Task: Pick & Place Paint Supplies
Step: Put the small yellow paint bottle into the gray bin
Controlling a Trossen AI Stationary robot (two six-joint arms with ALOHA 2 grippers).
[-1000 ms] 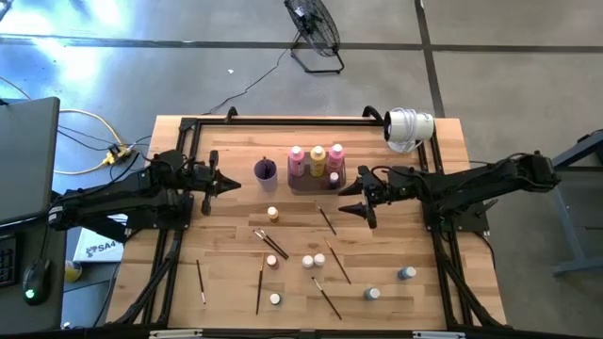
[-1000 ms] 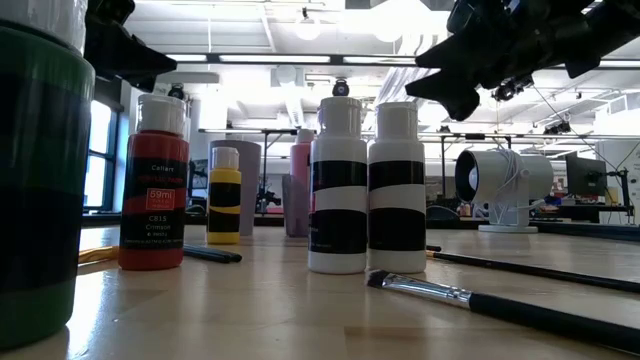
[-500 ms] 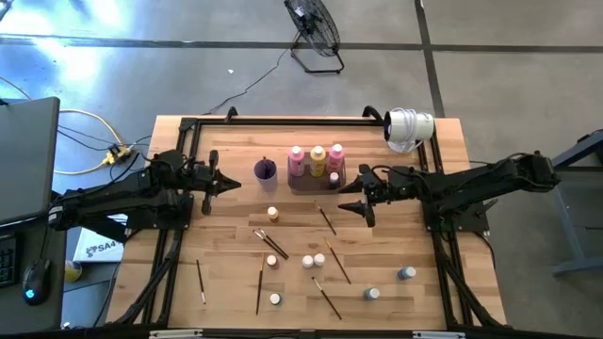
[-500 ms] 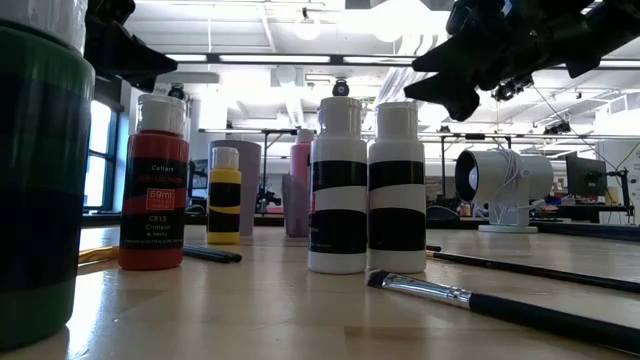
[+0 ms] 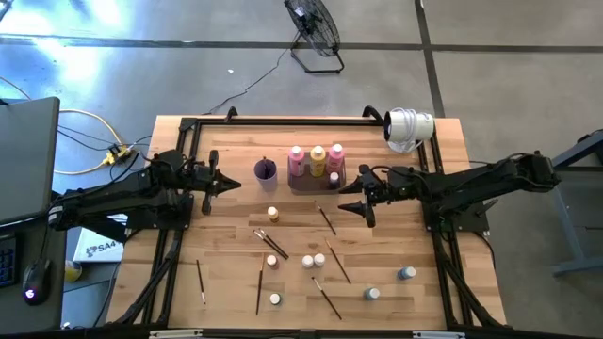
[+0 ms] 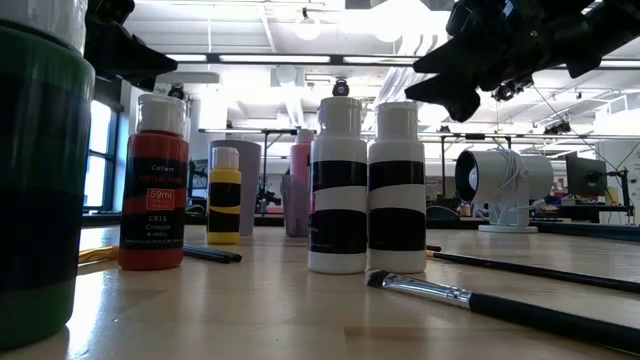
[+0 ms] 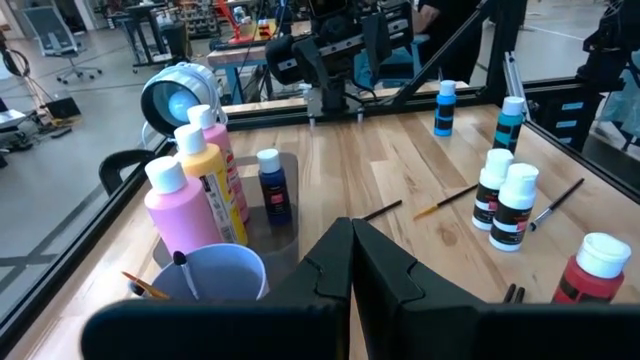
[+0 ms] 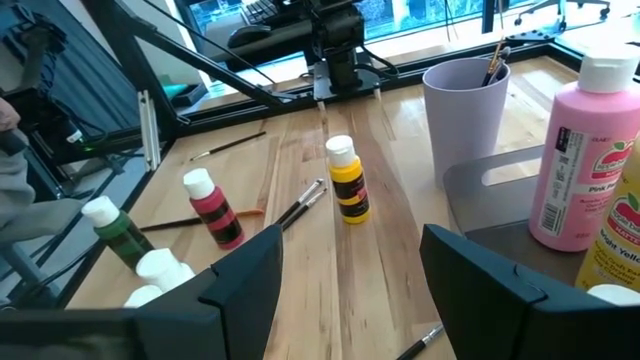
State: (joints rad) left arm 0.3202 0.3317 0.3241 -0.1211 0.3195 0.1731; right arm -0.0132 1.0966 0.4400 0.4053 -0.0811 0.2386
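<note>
step: I am hovering my right pincer (image 5: 361, 195) wide, empty | next: opening left pincer and moving it out over the table | left pincer (image 5: 229, 183) closed, waiting

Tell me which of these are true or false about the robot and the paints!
1. The purple cup stands inside the tray. False: it stands beside it.
2. The right gripper is open and empty. True.
3. The left gripper holds a paintbrush. False: it is shut on nothing.
4. A pink bottle stands in the tray. True.
5. All paintbrushes are in the cup. False: several lie on the table.
</note>
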